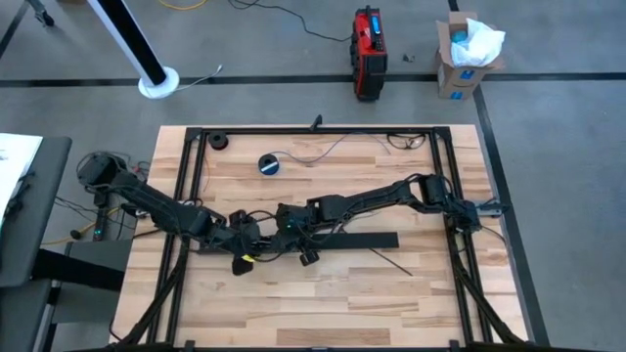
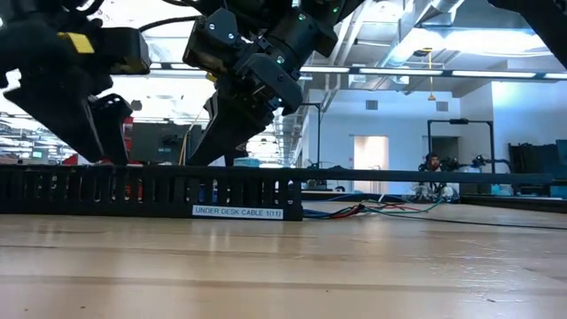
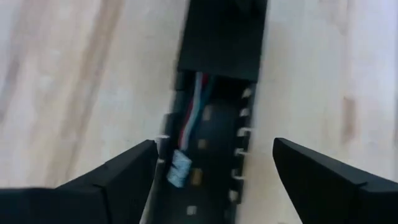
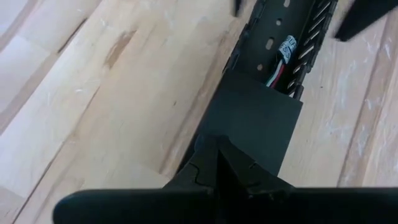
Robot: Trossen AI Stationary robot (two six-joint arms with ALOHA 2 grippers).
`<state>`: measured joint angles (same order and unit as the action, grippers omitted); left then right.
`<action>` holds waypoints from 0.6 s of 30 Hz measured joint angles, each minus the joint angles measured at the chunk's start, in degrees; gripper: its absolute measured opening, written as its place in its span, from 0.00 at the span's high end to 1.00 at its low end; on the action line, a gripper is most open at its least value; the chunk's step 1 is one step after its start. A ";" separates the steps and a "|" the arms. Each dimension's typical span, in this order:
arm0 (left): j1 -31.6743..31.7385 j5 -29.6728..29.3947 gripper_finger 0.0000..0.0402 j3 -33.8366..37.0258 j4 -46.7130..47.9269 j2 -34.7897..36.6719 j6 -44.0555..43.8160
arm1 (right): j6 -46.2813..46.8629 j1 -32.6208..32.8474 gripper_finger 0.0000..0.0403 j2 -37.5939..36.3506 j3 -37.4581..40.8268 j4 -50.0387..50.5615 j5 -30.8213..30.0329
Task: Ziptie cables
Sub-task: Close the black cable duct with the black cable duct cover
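A long black slotted duct [image 1: 362, 241] lies across the table's middle, labelled on its near wall [image 2: 237, 211]. The cables [image 3: 189, 121], thin red, white and green wires with a bluish-tipped end [image 3: 179, 169], lie inside its open trough. They also show as cables [image 4: 278, 73] in the right wrist view and trail out of one end [image 2: 354, 211]. A flat black cover [image 4: 255, 121] closes part of the duct. My left gripper [image 3: 214, 171] is open, one finger on each side of the duct. My right gripper [image 4: 217, 155] is shut over the cover. My right gripper comes from above, slanting down, with its shut fingertips [image 4: 219, 148] on the cover's flat top [image 4: 249, 106] a little back from the cover's end. The cover lies flat on the duct, and the duct rests on the table.
A blue-and-black tape roll [image 1: 269, 163] sits toward the far edge, with loose wires [image 1: 337, 147] beyond it. Black frame rails [image 1: 452, 176] border the table. A thin black strip [image 1: 389, 259] lies near the duct. Bare wood is free along the near side.
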<state>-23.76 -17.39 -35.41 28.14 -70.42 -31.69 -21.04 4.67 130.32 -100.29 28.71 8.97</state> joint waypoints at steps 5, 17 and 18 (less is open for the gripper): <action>-0.82 -7.24 0.22 0.13 0.91 -0.04 2.75 | 0.00 -0.31 1.00 0.00 0.00 0.36 0.16; -1.43 -7.16 0.22 6.21 -13.20 -0.06 5.33 | -0.46 -0.66 1.00 0.00 0.00 0.75 0.44; -1.43 -7.88 0.22 7.05 -13.58 -0.06 5.37 | -0.46 -0.66 1.00 0.00 0.00 0.75 0.47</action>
<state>-25.19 -25.28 -28.36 14.57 -70.48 -26.33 -21.50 4.01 130.32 -100.29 29.46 9.44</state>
